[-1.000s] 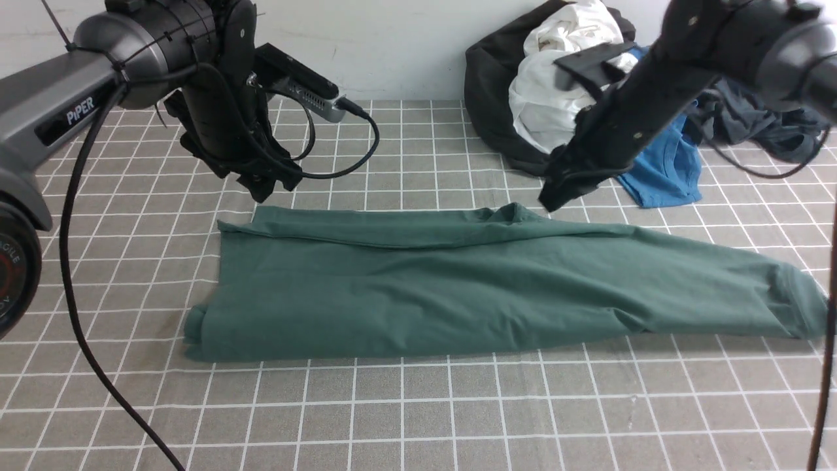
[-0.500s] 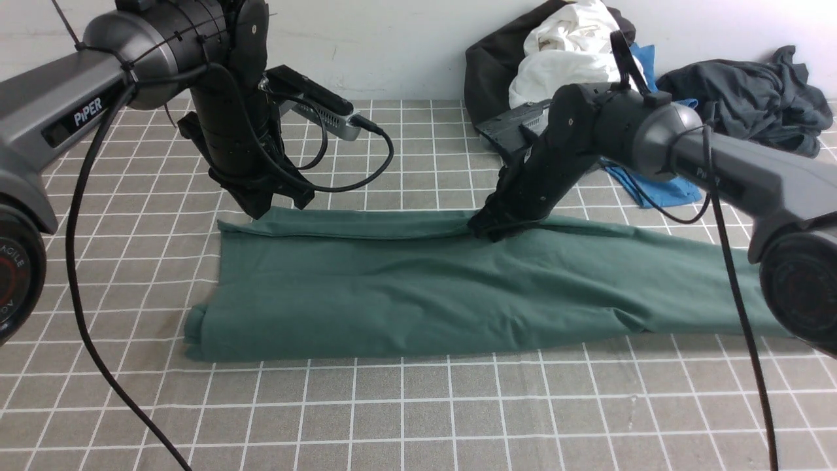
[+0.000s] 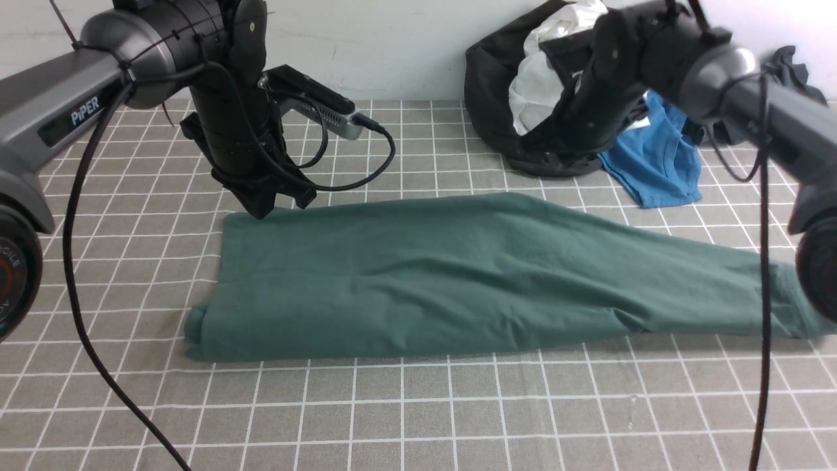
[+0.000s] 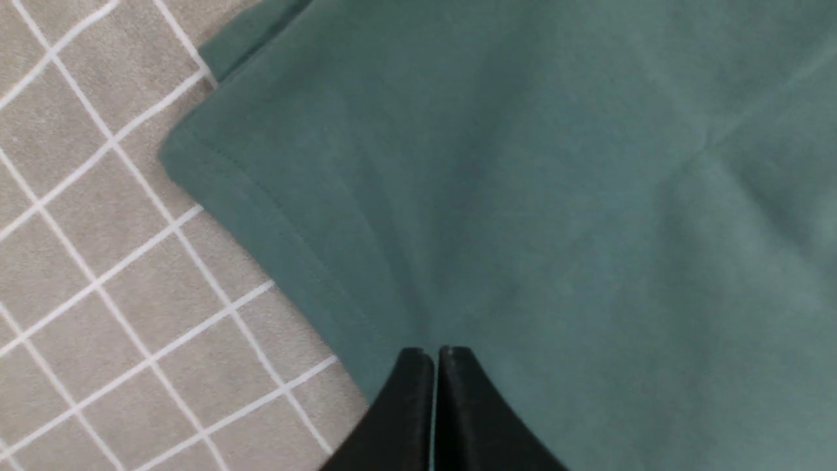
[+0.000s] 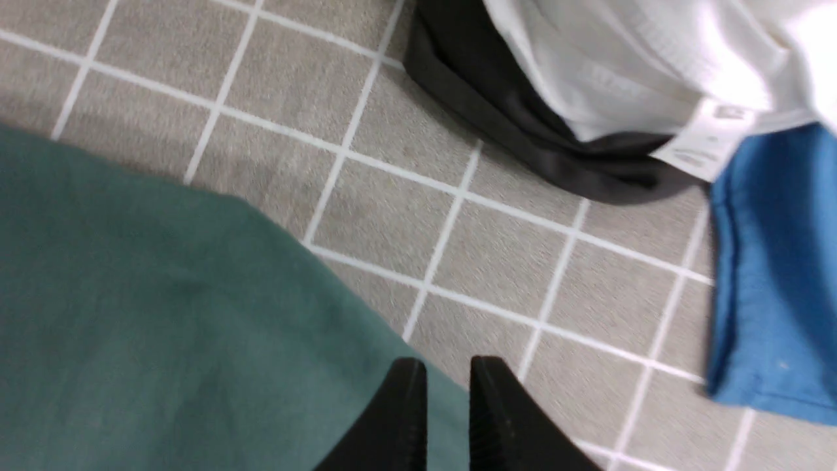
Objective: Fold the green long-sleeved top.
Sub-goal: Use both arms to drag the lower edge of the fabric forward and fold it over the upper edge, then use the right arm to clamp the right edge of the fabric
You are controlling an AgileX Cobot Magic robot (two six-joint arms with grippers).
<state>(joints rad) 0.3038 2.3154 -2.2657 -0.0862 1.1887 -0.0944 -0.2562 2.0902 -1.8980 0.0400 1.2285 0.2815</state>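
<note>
Green top lies flat across middle of desk, folded into long band, sleeve end reaching toward right edge. Left gripper at top's far-left corner, jaws pressed together over cloth near hem; cannot tell if cloth pinched. Right gripper above top's far edge, jaws narrowly apart, empty. Black garment, white garment, blue T-shirt heaped behind.

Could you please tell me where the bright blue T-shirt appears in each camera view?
Front view: the blue T-shirt lies far right, beside the black garment, beyond the green top.
Left wrist view: not in it; only the green top and checked cloth.
Right wrist view: the blue T-shirt lies beside the white garment and black garment, across bare checked cloth from the green top.
Shared landmark: the green top.
</note>
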